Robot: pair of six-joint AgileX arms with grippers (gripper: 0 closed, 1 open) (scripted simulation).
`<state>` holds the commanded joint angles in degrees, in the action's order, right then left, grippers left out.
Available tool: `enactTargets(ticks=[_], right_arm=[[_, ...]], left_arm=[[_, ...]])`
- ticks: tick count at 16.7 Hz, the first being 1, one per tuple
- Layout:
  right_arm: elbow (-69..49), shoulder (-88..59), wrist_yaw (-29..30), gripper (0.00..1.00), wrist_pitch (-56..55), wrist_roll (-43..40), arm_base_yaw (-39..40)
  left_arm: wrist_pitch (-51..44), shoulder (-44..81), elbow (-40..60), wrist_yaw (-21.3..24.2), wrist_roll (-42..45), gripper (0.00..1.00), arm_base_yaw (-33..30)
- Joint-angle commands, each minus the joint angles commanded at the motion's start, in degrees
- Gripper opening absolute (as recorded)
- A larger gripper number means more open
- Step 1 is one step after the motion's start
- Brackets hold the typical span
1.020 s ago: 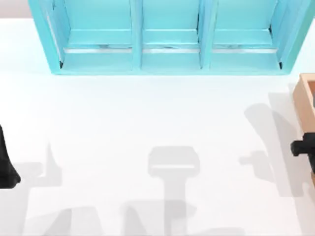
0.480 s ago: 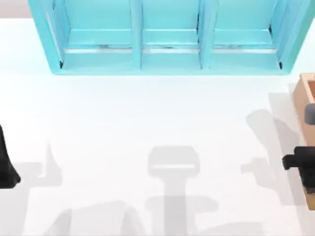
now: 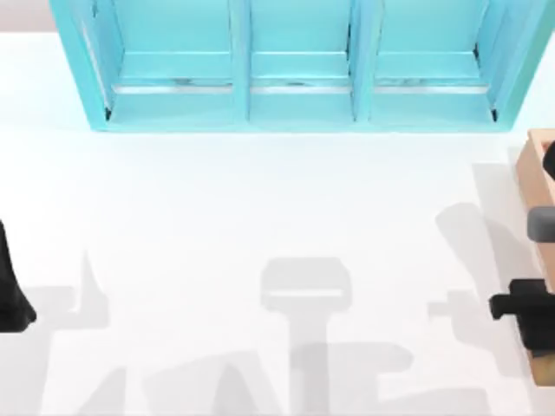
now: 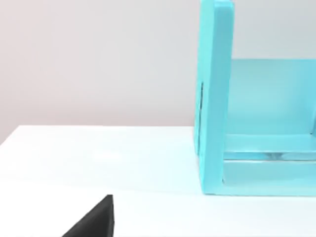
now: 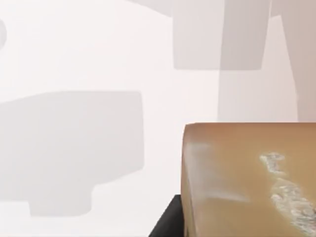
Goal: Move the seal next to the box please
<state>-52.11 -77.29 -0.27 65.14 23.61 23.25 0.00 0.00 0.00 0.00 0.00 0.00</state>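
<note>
The seal (image 5: 237, 177), a tan-brown block with a whitish speckled mark on one face, sits close up in the right wrist view, raised above the white table. A dark finger (image 5: 168, 224) of my right gripper presses against its side. From above, my right gripper (image 3: 520, 310) is at the table's right edge, over the peach-tan box (image 3: 534, 169), and the seal's near corner (image 3: 543, 368) shows below the arm. My left arm (image 3: 10, 290) is parked at the left edge.
A big turquoise three-bay shelf unit (image 3: 295, 69) spans the back of the table, and its end wall (image 4: 215, 98) stands in the left wrist view. Broad grey shadows lie across the white table (image 3: 260, 199) in front.
My right arm has slid toward the table's front along the right edge, over the box. The left arm has not moved.
</note>
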Motion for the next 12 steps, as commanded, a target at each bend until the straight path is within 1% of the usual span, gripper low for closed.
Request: enactTargets(ticks=[1, 12], right_arm=[[0.0, 0.0, 0.0, 0.00, 0.0, 0.0, 0.0], [0.0, 0.0, 0.0, 0.83, 0.0, 0.0, 0.0]], left_arm=[[0.0, 0.0, 0.0, 0.0, 0.0, 1.00, 0.0], [0.0, 0.0, 0.0, 0.0, 0.0, 1.00, 0.0]])
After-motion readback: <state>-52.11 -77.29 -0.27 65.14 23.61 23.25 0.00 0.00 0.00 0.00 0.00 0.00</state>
